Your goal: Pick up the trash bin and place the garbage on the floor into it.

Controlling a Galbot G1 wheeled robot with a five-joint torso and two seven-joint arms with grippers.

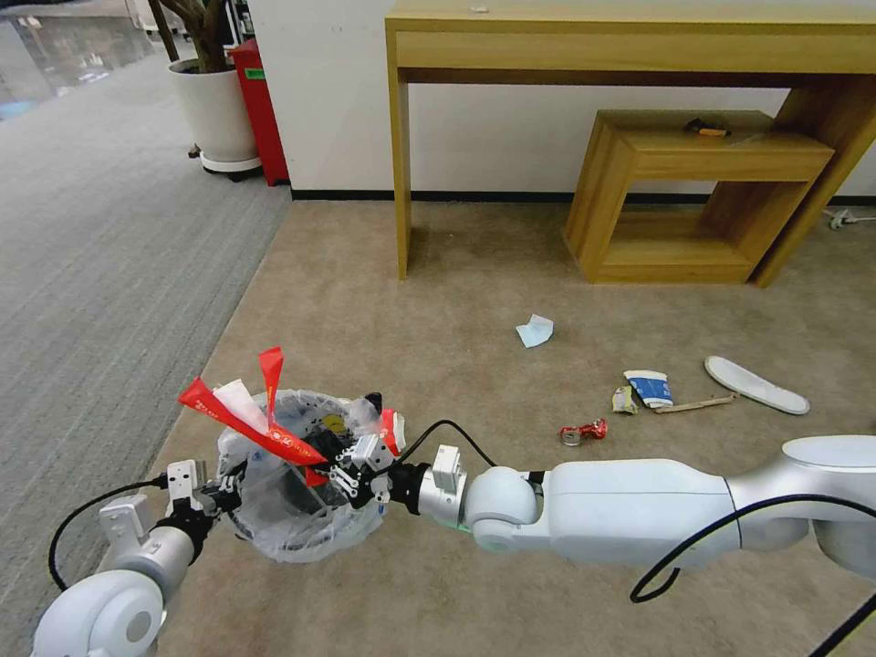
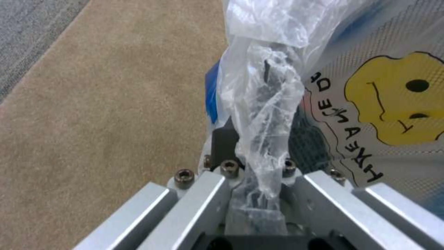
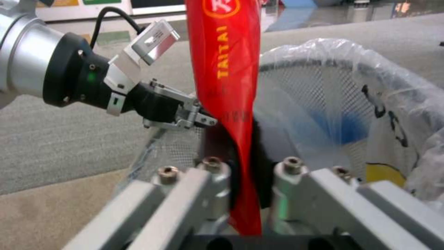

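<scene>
The trash bin [image 1: 290, 511], a dark mesh bin lined with a crinkly printed plastic bag [image 2: 393, 100], hangs just above the beige carpet floor [image 1: 438, 301]. My left gripper [image 1: 235, 493] is shut on the bin's rim and bag [image 2: 261, 104] at its left side. From the other side, my right gripper [image 1: 351, 474] is over the bin's mouth, opening to release a long red wrapper [image 1: 246, 422] that sticks up and out to the left [image 3: 227, 69]. More garbage lies on the floor to the right: a pale tissue [image 1: 535, 330], a crushed can [image 1: 584, 432], a blue-white paper cup [image 1: 650, 388], a wooden stick [image 1: 693, 404] and a white slipper [image 1: 756, 384].
A wooden desk [image 1: 630, 46] stands against the white wall, with a low wooden shelf [image 1: 703, 196] under it. A white planter [image 1: 216, 109] and a red box [image 1: 258, 100] stand at the back left. Grey striped carpet [image 1: 91, 274] borders the beige carpet on the left.
</scene>
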